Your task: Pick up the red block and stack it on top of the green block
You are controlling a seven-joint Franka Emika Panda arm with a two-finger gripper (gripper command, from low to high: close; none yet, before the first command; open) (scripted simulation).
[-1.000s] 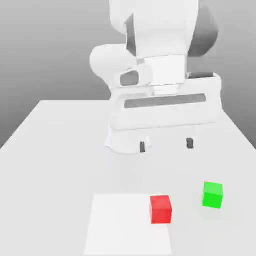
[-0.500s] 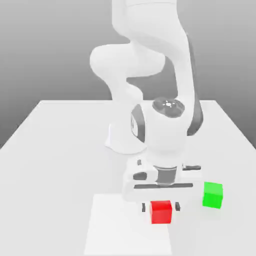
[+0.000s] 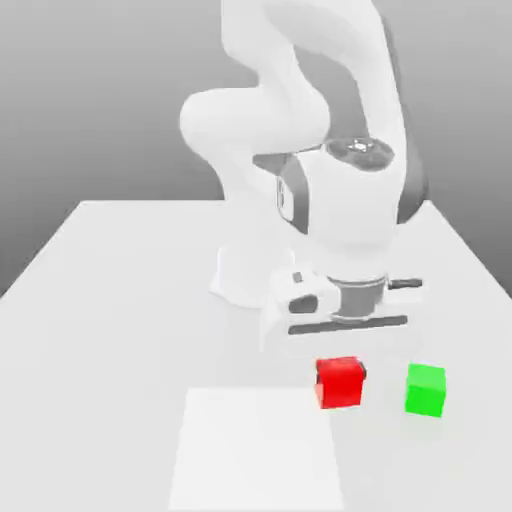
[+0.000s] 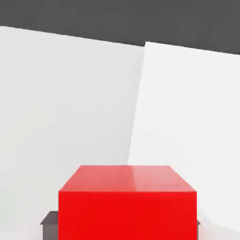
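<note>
The white two-finger gripper (image 3: 341, 378) pinches the small red cube (image 3: 340, 382) (lifted off the table); the small green cube (image 3: 426, 389) sits just to the exterior view's right, lower

Arm is reaching forward and down over the table, wrist pointing downward; gripper (image 3: 340, 372) is clamping the red block (image 3: 340, 382), holding it aloft.
</note>
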